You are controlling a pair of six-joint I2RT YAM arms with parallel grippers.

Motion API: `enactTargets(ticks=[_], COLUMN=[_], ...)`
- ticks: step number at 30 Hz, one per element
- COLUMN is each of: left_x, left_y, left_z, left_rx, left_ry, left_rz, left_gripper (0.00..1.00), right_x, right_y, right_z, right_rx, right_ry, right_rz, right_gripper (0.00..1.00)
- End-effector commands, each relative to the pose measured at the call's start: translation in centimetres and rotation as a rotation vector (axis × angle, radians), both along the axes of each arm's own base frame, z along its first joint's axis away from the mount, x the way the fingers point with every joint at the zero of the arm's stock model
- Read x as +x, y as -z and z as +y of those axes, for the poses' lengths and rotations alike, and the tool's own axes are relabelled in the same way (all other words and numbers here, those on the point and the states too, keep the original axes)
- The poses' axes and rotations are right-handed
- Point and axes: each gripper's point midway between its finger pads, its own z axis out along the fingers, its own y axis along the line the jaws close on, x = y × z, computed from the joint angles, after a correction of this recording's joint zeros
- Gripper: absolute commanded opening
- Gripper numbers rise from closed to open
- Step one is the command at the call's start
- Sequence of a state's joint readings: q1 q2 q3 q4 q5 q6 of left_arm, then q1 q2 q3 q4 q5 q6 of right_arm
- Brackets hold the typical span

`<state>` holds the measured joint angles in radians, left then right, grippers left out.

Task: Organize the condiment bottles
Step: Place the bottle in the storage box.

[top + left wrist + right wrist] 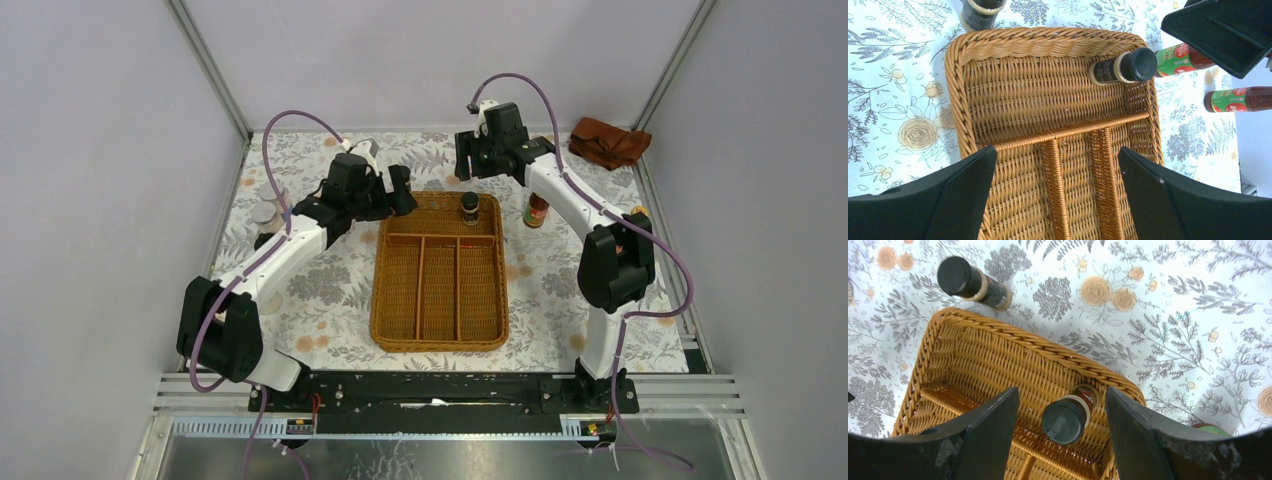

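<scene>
Right claw point(1062, 395) open, empty, just beyond the upright bottle point(1064, 421) in the tray point(1013, 337). Left claw point(1057, 150) open, empty, seemingly nearer the outside bottle point(980, 10).

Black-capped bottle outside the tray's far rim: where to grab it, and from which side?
Take the small dark bottle by its black cap, from straight above. It stands upright on the tablecloth, close beside the wicker tray's far rim, so a side approach likely clips wicker. Set the jaws parallel to the rim.

A brown wicker tray point(438, 343) with dividers sits on the floral-patterned surface point(320, 285). A crumpled rust-brown cloth point(608, 142) lies well beyond the tray's far right corner.
</scene>
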<state>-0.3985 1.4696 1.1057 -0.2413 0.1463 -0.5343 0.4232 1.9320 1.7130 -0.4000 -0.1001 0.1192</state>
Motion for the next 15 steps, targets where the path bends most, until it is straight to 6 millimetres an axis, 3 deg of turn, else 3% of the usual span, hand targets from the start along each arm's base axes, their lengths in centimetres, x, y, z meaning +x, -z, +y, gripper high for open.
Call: enactTargets(ticks=[1, 8, 15], left_x=[0.8, 2.5, 5.6], left_y=[-2.5, -1.9, 0.2], left_z=[0.3, 2.0, 2.4], left_rx=[0.014, 0.0, 0.05], left_ry=[-0.016, -0.066, -0.091], left_rz=[-0.07, -0.049, -0.047], left_gripper=[0.95, 0.95, 0.94], right_x=[0.4, 1.4, 2.3], right_y=[-4.4, -5.5, -8.9], right_z=[0.7, 1.3, 0.9], right_rx=[0.03, 0.034, 0.064], right_ry=[-0.049, -0.042, 0.012], right_rz=[-0.083, -0.111, -0.189], right_gripper=[0.71, 0.71, 0.71])
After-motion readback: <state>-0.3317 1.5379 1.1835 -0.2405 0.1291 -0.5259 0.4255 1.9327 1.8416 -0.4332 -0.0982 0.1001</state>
